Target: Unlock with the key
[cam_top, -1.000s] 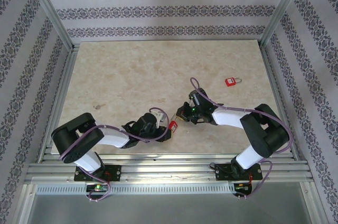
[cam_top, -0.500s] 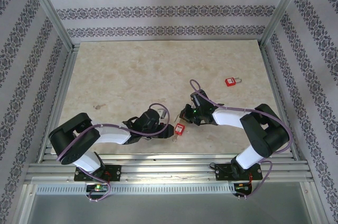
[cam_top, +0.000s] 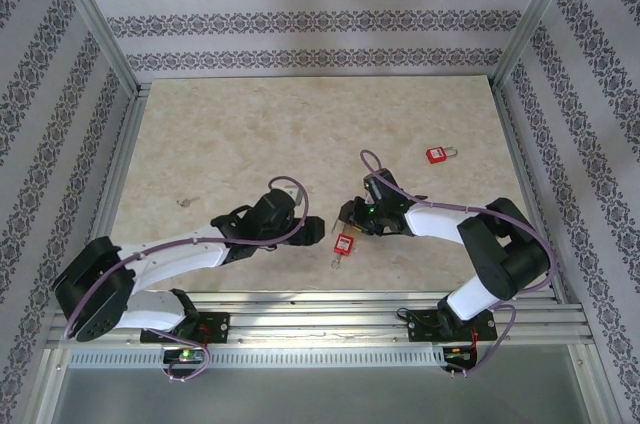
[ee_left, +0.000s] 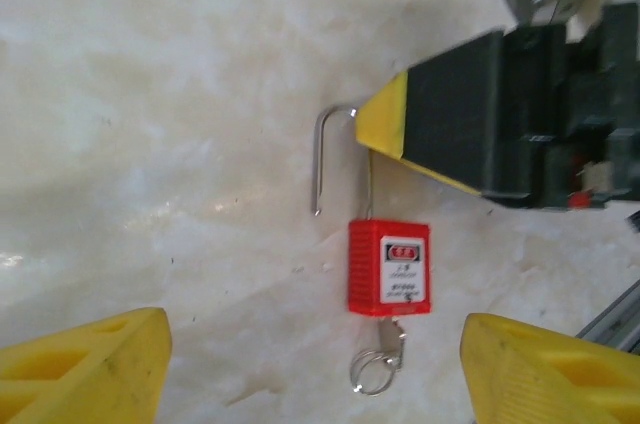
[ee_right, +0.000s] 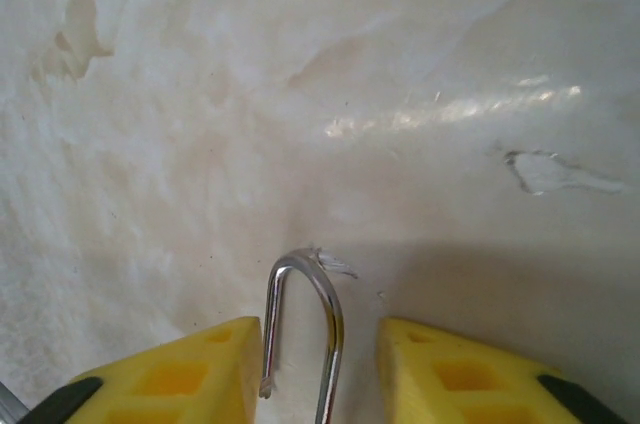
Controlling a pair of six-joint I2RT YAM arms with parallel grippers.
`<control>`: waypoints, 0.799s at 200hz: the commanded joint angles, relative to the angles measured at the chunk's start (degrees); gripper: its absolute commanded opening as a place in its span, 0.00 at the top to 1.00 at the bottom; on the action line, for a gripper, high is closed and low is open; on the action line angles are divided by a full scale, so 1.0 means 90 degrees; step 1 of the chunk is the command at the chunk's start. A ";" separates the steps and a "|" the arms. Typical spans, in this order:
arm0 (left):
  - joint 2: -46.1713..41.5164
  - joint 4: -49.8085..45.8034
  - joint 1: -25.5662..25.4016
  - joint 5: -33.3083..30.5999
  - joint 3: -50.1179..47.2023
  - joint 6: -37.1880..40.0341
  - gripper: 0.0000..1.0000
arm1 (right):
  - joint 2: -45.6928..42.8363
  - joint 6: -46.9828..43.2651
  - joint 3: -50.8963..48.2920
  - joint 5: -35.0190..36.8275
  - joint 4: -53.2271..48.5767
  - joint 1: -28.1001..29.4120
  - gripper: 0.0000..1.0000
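Top view: left gripper (cam_top: 312, 231) sits at 9 o'clock of the red padlock (cam_top: 344, 244), jaws wide apart, nothing between them. The padlock lies flat on the table (cam_top: 250, 144) just ahead of its yellow fingers.

Right gripper (cam_top: 349, 216) is at 12 o'clock of the padlock. Its jaws are partly open and straddle the shackle (ee_left: 318, 164) - a gap shows on at least one side, so no firm clamp.

The shackle is swung out, free end clear of the body.

Key (ee_left: 392, 330): a small metal stub at 6 o'clock of the padlock body, in its bottom end, with a wire ring (ee_left: 372, 372) hanging off it - head too small to tell.

Second padlock (cam_top: 436, 155) lies at 1 o'clock, well apart.
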 commanded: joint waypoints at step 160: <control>-0.2919 -0.3751 0.1802 -0.2171 0.1031 0.1675 0.00 | -0.3667 -0.2877 0.1485 0.1734 -0.5185 -0.2621 0.02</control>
